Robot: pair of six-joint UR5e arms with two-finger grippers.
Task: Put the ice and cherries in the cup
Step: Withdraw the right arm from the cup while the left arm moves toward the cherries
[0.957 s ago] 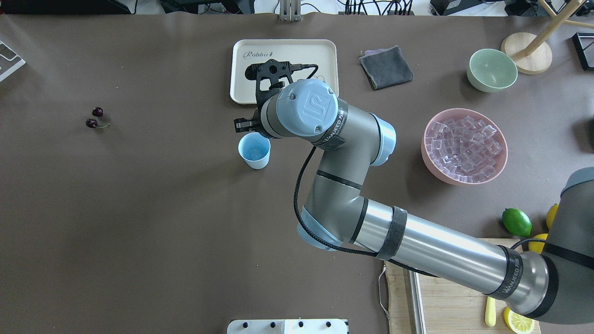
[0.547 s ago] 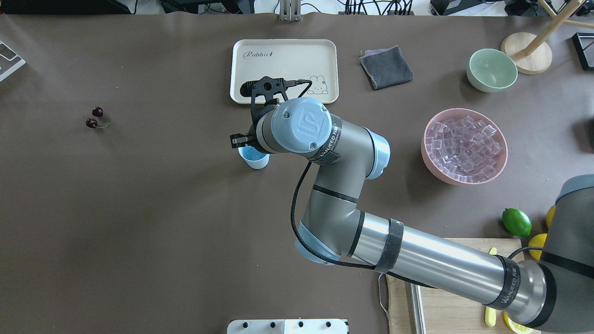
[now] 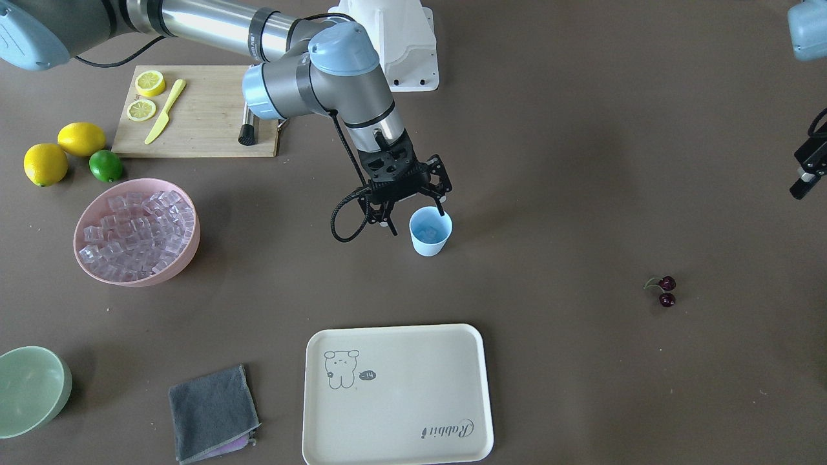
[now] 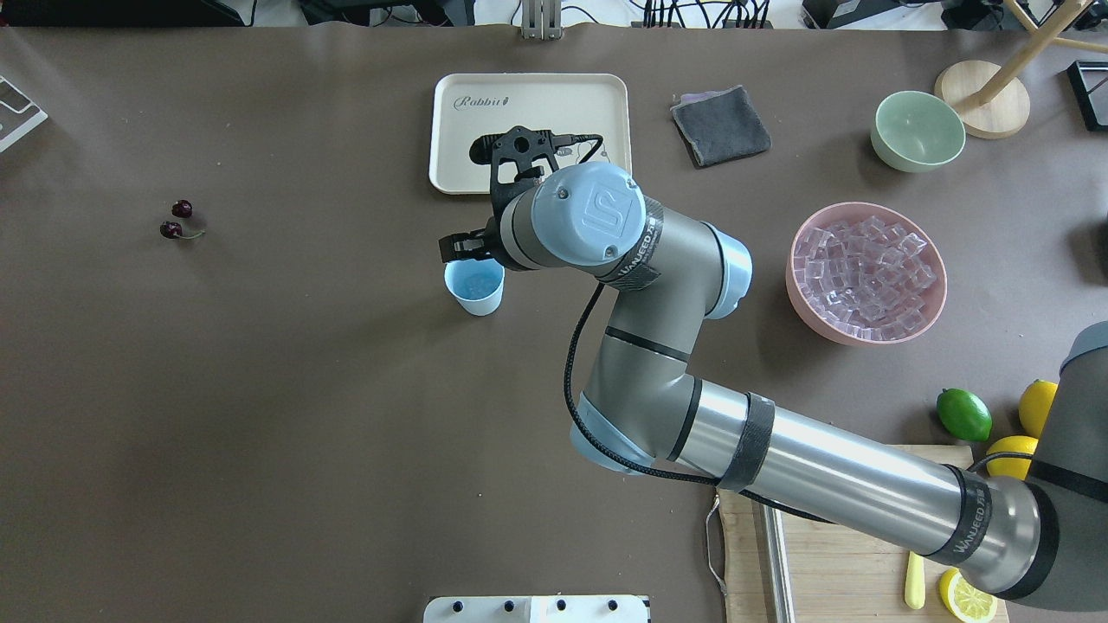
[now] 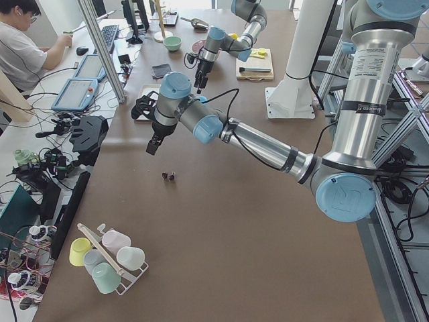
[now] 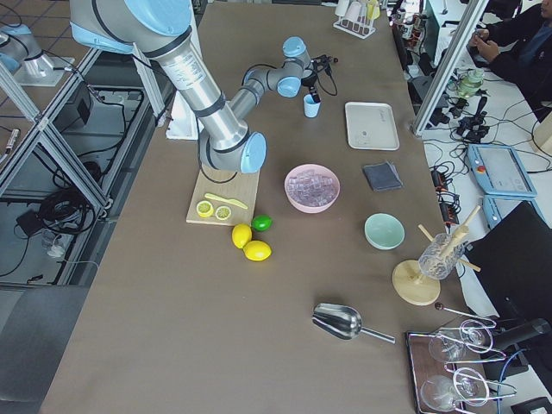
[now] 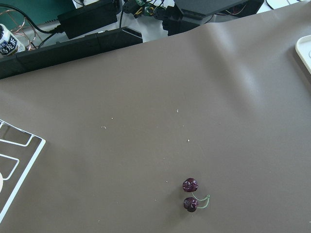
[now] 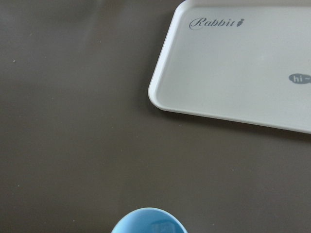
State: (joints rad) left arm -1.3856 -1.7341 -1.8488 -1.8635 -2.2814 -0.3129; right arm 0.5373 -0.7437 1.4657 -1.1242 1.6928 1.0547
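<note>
The pale blue cup (image 3: pixel 431 240) stands mid-table with clear ice (image 3: pixel 431 226) in it; it also shows in the overhead view (image 4: pixel 474 292) and at the bottom of the right wrist view (image 8: pixel 148 222). More ice cubes (image 3: pixel 139 223) fill the pink bowl (image 4: pixel 802 303). My right gripper (image 3: pixel 415 216) hangs open and empty just above the cup's robot-side rim. The cherries (image 3: pixel 665 291) lie far off on the table, also in the left wrist view (image 7: pixel 190 194). My left gripper (image 3: pixel 804 181) hovers above them at the view's edge; I cannot tell if it is open.
A cream tray (image 3: pixel 397 420) lies beyond the cup. A grey cloth (image 3: pixel 212 413) and a pale green bowl (image 3: pixel 32 387) are near it. A lime (image 3: pixel 105 166), lemons (image 3: pixel 45 163) and a cutting board (image 3: pixel 207 123) sit by the pink bowl.
My right gripper came down over the cup half a second ago, hiding part of it. It has since drawn back towards the tray, and the cup shows in full again.
</note>
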